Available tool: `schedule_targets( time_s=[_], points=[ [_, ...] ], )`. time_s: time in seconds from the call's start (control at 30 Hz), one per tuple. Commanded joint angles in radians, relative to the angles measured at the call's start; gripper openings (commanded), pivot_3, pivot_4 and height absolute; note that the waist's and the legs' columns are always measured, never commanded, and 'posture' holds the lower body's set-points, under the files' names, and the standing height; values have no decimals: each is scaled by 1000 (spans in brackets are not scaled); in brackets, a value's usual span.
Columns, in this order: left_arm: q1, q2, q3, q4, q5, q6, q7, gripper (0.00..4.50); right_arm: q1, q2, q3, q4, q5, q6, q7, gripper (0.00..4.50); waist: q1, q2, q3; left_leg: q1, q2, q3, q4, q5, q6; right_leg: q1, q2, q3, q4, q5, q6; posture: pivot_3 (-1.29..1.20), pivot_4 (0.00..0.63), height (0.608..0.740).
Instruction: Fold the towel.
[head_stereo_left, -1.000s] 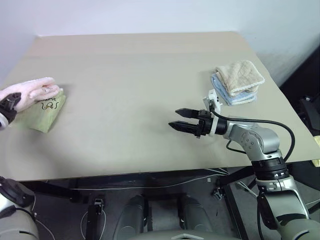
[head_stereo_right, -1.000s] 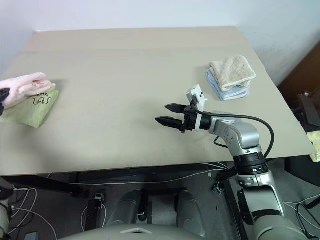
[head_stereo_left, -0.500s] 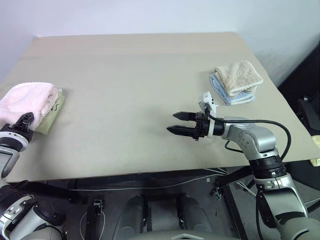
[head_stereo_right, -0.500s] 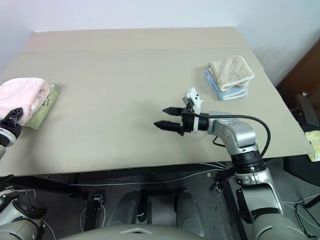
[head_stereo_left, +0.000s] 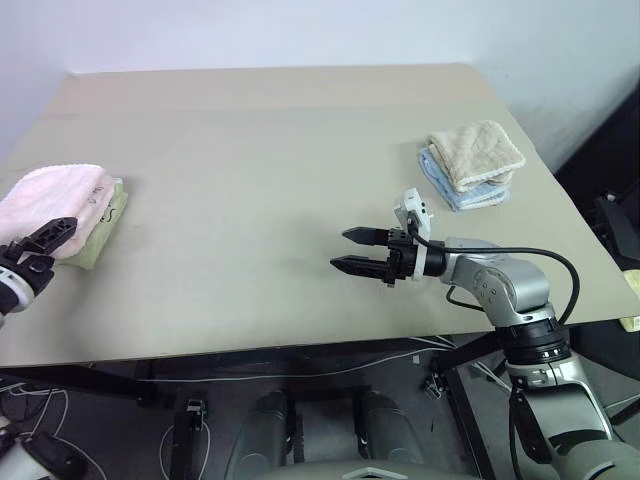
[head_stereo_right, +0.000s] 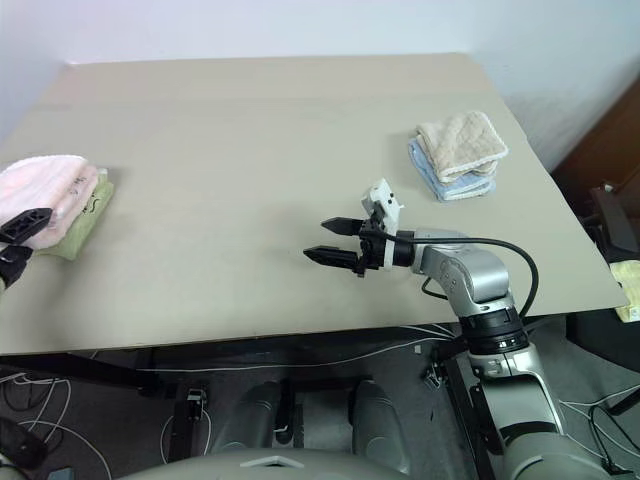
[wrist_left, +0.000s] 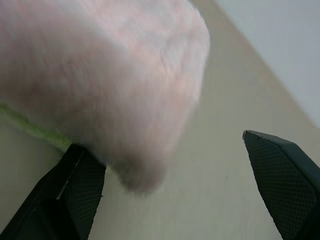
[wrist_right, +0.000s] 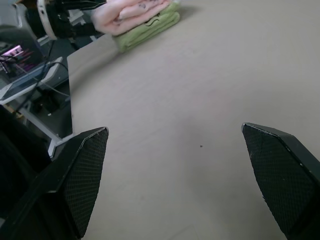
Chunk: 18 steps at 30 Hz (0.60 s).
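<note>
Left gripper (head_stereo_left: 45, 246), at the frame's left edge, has let go of the towel (head_stereo_left: 50, 200) and now stands spread and empty. Folded, it lies on the green cloth (head_stereo_left: 103, 232); right gripper (head_stereo_left: 357, 250) hangs wide, empty, so folding looks finished.

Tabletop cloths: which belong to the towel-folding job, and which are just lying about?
Job:
- pink towel, folded, lying on the green cloth
- left gripper, open beside it

Lying about:
- green cloth under the towel
- beige cloth stacked on blue cloth

I have released the folded pale pink terry-cloth towel (head_stereo_left: 55, 198) onto the light green cloth (head_stereo_left: 103, 228). My left gripper (head_stereo_left: 38, 247), formerly clamped on it, has spread its fingers and withdrawn toward the table edge.
</note>
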Motion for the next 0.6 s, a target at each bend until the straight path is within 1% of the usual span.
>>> schedule_targets(
  time_s=[0.03, 0.1, 0.13, 0.17, 0.2, 0.27, 0.37, 0.47, 0.53, 0.6],
  points=[
    [64, 42, -36, -92, -41, 39, -82, 4457, -9, 4, -23, -28, 4, -27, -4, 4500, -1, 0, 0, 0, 0, 0, 0, 0, 0, 0, 0, 0, 0, 0, 0, 0, 150, 740],
    [199, 65, -179, -286, 53, -108, -269, 4457, -16, 3, -41, -17, 5, -40, -8, 4500, -3, 0, 0, 0, 0, 0, -1, 0, 0, 0, -1, 0, -1, 0, -1, 0, 150, 740],
    [250, 51, -247, -365, 135, -260, -376, 4457, -19, 0, -50, -16, 8, -43, -9, 4500, -4, 1, 0, 0, 0, 1, -2, 0, 0, 0, -1, 0, -3, 0, -2, 0, 150, 740],
    [283, 40, -289, -407, 194, -374, -453, 4457, -22, 0, -55, -16, 10, -44, -12, 4500, -3, 1, 0, 0, -1, 3, -5, 0, 0, 0, -3, 1, -4, -1, -3, 0, 150, 740],
    [291, 24, -308, -419, 223, -442, -483, 4457, -22, 0, -57, -19, 10, -45, -15, 4500, -1, 1, 0, 0, -1, 5, -9, 0, -1, -1, -5, 1, -6, -2, -6, 0, 150, 740],
    [293, -1, -328, -436, 215, -485, -518, 4457, -19, -7, -64, -26, 10, -48, -12, 4500, 1, 1, -1, 0, 0, 7, -11, 0, -1, -1, -6, 0, -6, -2, -7, 0, 150, 740],
    [269, -71, -412, -512, 225, -625, -609, 4457, -3, -43, -90, -62, 29, -58, 23, 4500, 3, 4, 0, 0, 1, 7, -12, 0, -1, -2, -6, 0, -6, -2, -8, 0, 150, 740],
    [266, -121, -516, -539, 281, -753, -700, 4457, 8, -67, -99, -67, 23, -80, 39, 4500, 4, 3, -1, 0, 1, 9, -11, 0, 0, -2, -6, -1, -7, -3, -9, 0, 150, 740],
    [261, -131, -569, -540, 280, -778, -748, 4457, 11, -75, -105, -71, 28, -80, 43, 4500, 2, 3, -1, 0, 1, 9, -11, 0, 0, -1, -5, -1, -7, -3, -9, 0, 150, 740],
    [275, -108, -631, -543, 278, -785, -837, 4457, 17, -79, -117, -76, 36, -88, 42, 4500, 3, 3, -1, 0, 1, 9, -11, 1, 0, -1, -5, -1, -6, -3, -9, 0, 150, 740]
  ],
)
